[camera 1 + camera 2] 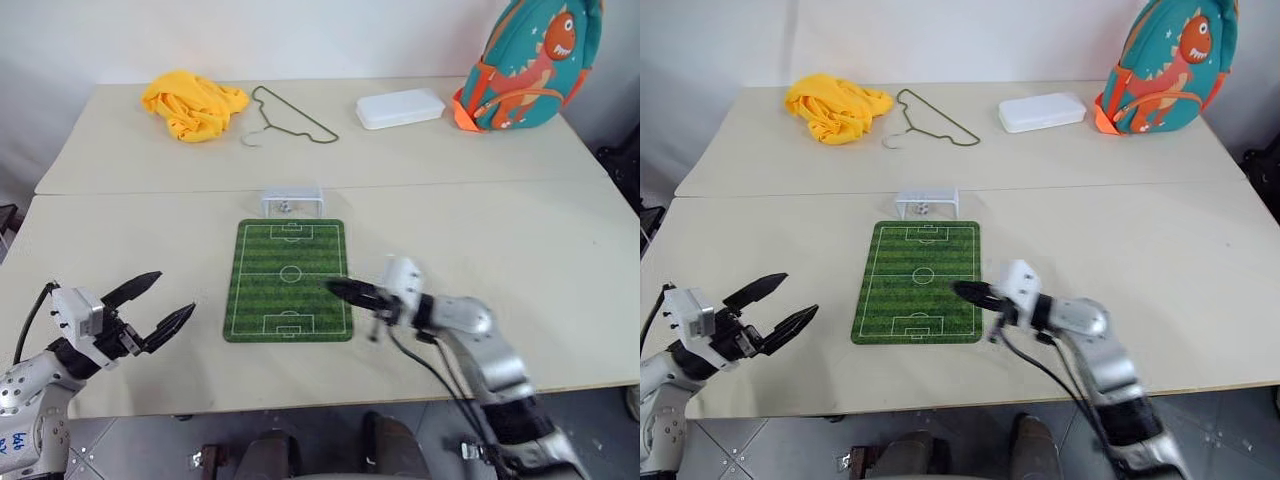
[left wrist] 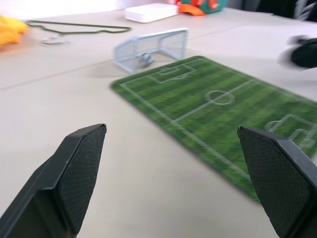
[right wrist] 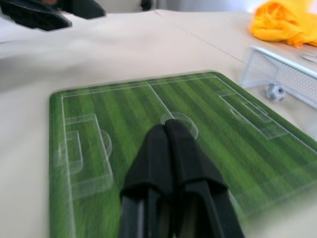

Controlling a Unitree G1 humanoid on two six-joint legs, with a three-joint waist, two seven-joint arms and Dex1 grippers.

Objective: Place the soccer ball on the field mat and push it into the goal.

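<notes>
The soccer ball (image 1: 286, 207) is tiny and half veiled by the netting of the goal (image 1: 292, 200), inside which it lies, at the far end of the field mat (image 1: 290, 280) on the desk (image 1: 520, 250). The right claw (image 1: 345, 290) has its fingers pressed together, empty, and hangs over the mat's near right edge, well apart from the ball. The left claw (image 1: 160, 302) is spread wide with nothing between its fingers (image 2: 74, 173), off the mat's near left corner. On the far desk lie a yellow cloth (image 1: 193, 104), a wire hanger (image 1: 290, 118), a white box (image 1: 400, 107) and a dinosaur backpack (image 1: 530, 62), cut off at the top.
</notes>
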